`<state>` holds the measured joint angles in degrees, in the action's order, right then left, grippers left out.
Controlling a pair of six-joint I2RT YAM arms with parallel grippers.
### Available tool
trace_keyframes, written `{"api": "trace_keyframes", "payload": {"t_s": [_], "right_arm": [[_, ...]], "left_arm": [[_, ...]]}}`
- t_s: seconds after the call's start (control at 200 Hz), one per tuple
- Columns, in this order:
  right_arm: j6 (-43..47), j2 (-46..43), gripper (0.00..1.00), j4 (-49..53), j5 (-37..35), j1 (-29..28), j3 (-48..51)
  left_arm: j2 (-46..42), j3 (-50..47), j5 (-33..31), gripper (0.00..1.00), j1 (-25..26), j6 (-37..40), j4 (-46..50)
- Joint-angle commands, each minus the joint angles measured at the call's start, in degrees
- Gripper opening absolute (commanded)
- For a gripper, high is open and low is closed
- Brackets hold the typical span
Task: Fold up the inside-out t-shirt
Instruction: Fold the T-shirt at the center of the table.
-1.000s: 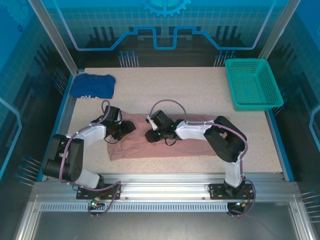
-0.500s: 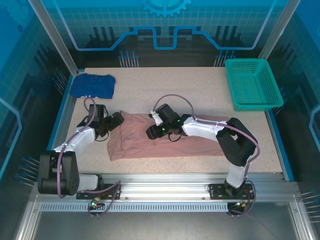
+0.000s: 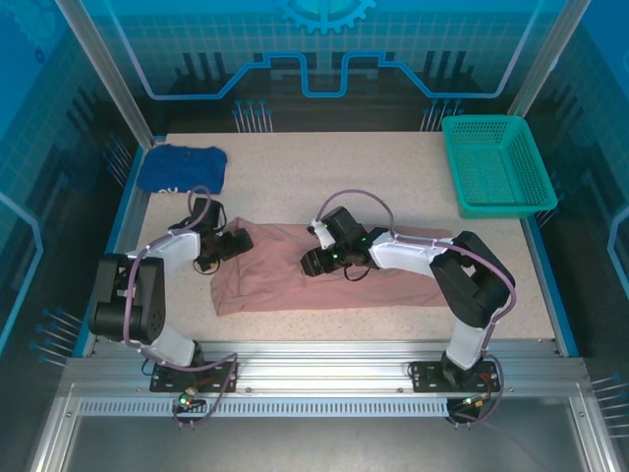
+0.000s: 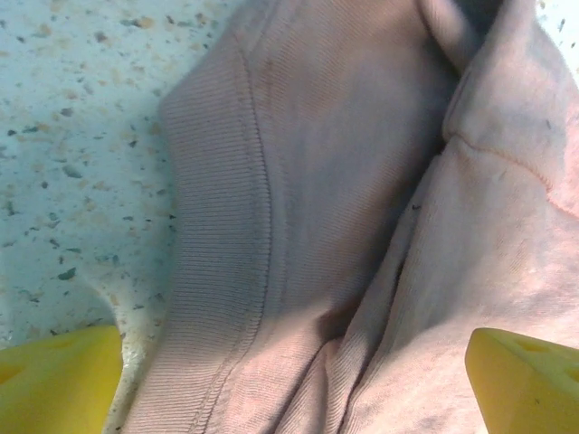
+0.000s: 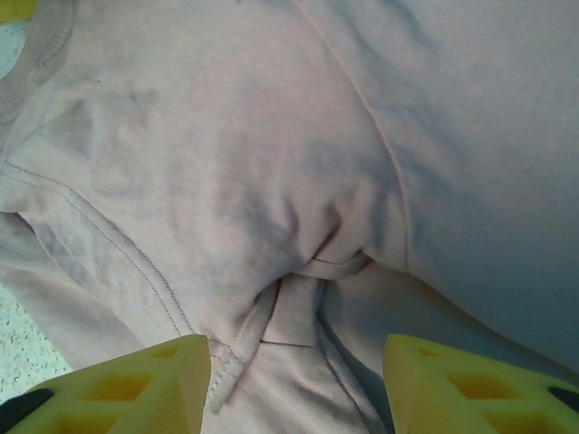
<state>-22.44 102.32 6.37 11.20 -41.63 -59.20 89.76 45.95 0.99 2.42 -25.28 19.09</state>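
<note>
The inside-out t-shirt lies as a dusty-pink band across the near middle of the table, rumpled at its left end. My left gripper sits low at the shirt's upper left corner. In the left wrist view it is wide open, its yellow fingertips straddling a ribbed hem with nothing pinched. My right gripper hovers over the shirt's middle. Seen from the right wrist, it is open above a bunched seam and a small flat flap of cloth.
A dark blue folded garment lies at the far left corner. At the far right stands a green mesh basket. Bare speckled tabletop stretches behind the shirt. Blue rails run along the table's left and right edges.
My left gripper has opened, let go of the shirt's left end and drawn back slightly to the left. The right gripper has opened somewhat and shifted a little to the right.
</note>
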Motion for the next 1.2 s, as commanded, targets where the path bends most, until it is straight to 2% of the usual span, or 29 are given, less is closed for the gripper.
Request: {"api": "trace_keyframes", "payload": {"t_s": [0.0,0.255,0.455,0.81,1.045,1.196], "right_arm": [[-1.18,-2.21,0.54,-1.67,1.24,0.68,1.44],[-1.05,-2.24,0.54,-1.27,0.58,0.94,1.67],[-1.11,-2.18,0.54,-1.00,0.31,0.93,1.82],[-1.24,-2.09,0.53,-0.96,-0.30,1.02,2.41],[-1.30,-1.57,0.53,-0.84,-0.40,1.01,2.13],[-1.14,-1.80,0.53,0.05,-0.86,1.02,1.74]], "left_arm": [[2.31,0.69,4.90,0.94,2.93,2.25,0.67],[2.20,-0.60,6.84,0.87,7.96,1.78,-0.27],[1.85,-2.32,8.93,0.77,9.30,1.54,-2.04],[1.70,-4.00,14.00,0.47,10.54,1.24,-6.90],[1.68,-4.62,14.74,0.32,10.57,1.11,-8.84],[0.80,-5.44,13.49,0.11,10.57,1.50,-9.96]]}}
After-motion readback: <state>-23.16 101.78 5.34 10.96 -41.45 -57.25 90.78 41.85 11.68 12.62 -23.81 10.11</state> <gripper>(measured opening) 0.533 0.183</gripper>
